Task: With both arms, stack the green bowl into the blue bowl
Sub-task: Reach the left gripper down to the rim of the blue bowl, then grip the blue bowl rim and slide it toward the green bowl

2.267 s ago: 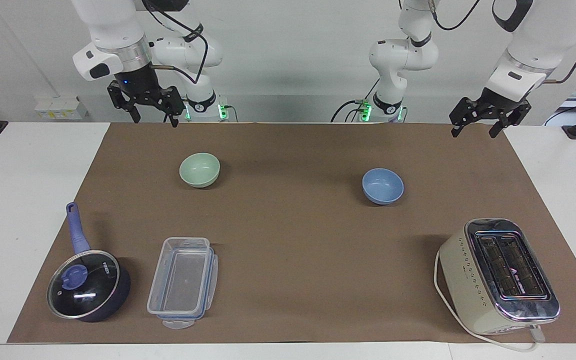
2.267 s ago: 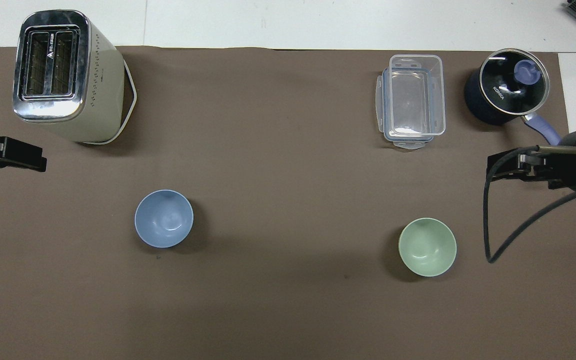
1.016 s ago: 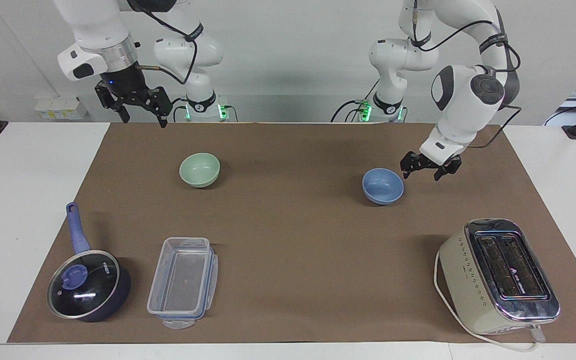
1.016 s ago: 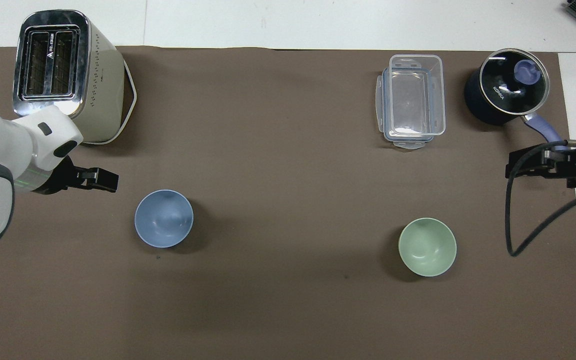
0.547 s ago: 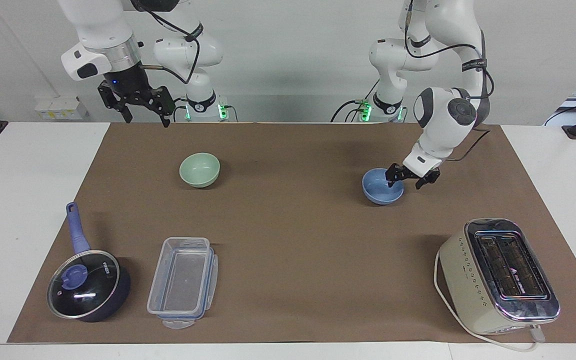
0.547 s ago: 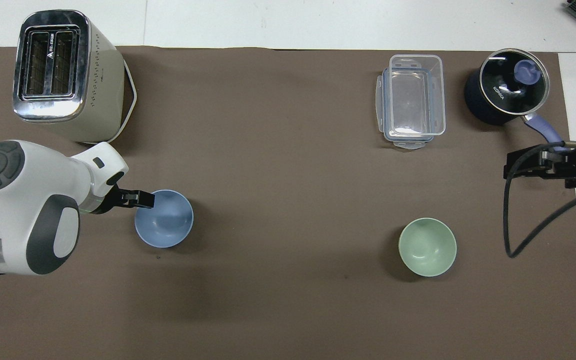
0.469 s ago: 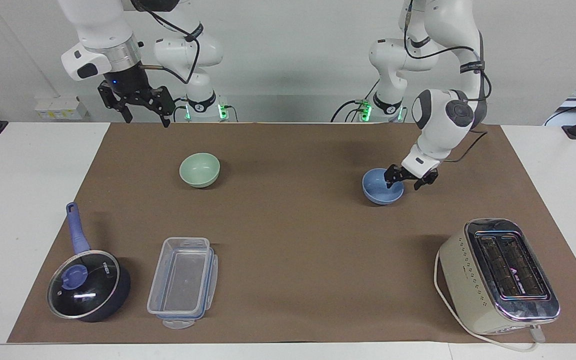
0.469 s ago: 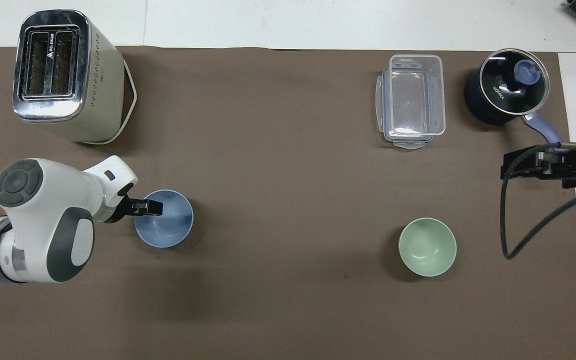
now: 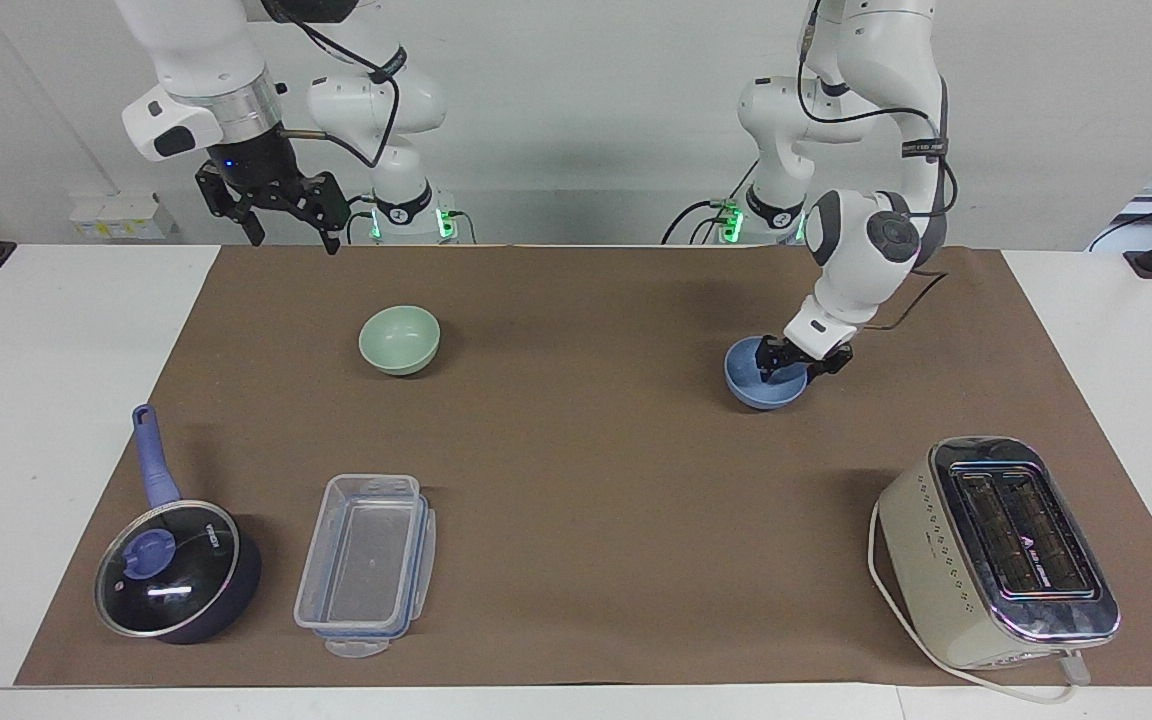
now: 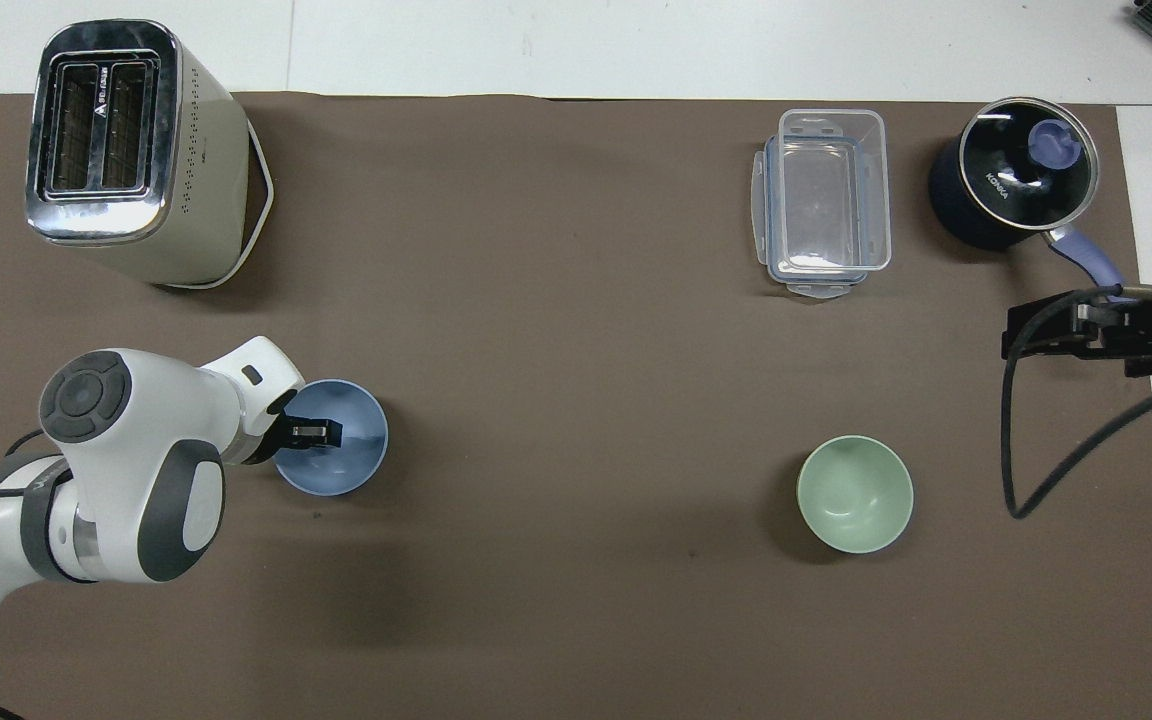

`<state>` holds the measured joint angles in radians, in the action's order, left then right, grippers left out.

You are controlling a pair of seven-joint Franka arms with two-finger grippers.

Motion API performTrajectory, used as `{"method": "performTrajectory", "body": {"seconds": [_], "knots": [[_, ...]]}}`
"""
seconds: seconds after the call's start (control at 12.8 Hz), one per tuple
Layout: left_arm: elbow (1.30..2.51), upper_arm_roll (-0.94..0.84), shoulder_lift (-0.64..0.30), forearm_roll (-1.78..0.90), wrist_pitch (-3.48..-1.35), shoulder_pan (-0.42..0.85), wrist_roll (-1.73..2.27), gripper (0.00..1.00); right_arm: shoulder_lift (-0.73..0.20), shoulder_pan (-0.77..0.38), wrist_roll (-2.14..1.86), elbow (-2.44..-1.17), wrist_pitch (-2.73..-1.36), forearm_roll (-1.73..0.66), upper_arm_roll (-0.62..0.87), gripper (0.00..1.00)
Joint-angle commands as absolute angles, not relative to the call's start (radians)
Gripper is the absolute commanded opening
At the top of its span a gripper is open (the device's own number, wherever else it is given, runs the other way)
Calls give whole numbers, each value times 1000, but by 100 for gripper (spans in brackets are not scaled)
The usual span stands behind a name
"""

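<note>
The left end effector point(image 9: 788, 367) is down at the blue bowl point(image 9: 764, 388), its fingers straddling the bowl's rim on the side toward the left arm's end of the surface point(image 9: 586, 480), one finger inside the bowl and one outside; whether they have pinched the rim tight I cannot tell. The blue bowl sits on the brown mat, nearer to the robots than the cream toaster point(image 9: 998, 553). The green bowl point(image 9: 399, 340) rests upright on the mat toward the right arm's end, well apart from the blue bowl and untouched. The right end effector point(image 9: 281, 208) hangs in the air over the right arm's end of the surface, above and apart from the green bowl, with its fingers spread open and nothing between them; that arm waits. Farther from the robots than the green bowl lie a clear plastic container point(image 9: 368, 562) and, beside it, a dark blue lidded saucepan point(image 9: 176, 570).
</note>
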<state>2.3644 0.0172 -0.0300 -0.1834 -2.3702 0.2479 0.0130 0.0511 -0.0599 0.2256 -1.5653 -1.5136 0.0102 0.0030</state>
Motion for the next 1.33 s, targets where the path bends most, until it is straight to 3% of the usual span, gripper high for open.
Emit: {"method": "performTrajectory", "body": {"seconds": [0.0,0.31,0.55,1.25], "knots": [[2361,31,-15,-212,-2350,273,12,0,67,-54,199,-1578,-1511,2,3,100],[2234,34,-15,-212,-2192,261,12,0,67,-54,199,-1578,-1511,2,3,100],[2226,28,-14,-238,-2151,281,14,0,67,-52,201,-1578,-1511,2,3,100],[2266,28,-11,-285,-2285,693,368,0,67,-52,199,-1578,-1511,2,3,100]]}}
